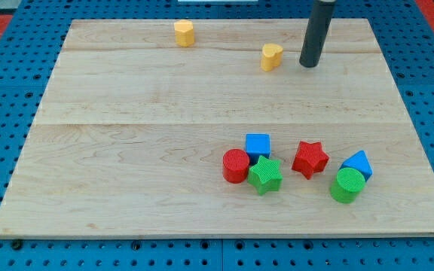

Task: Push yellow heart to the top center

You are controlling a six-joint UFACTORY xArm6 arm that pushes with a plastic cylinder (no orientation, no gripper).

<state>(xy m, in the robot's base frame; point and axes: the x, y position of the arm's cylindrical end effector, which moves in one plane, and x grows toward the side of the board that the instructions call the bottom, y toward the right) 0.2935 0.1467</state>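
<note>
The yellow heart [271, 56] lies on the wooden board near the view's top, a little right of centre. My tip [308, 65] is just to the heart's right, a short gap apart from it. A second yellow block, a hexagon-like shape [184, 33], sits at the view's top, left of centre.
A cluster lies at the view's lower right: red cylinder [236, 165], blue cube [258, 144], green star [265, 175], red star [310, 158], blue triangle-like block [358, 162], green cylinder [347, 185]. The wooden board [126, 150] ends on a blue pegboard surround.
</note>
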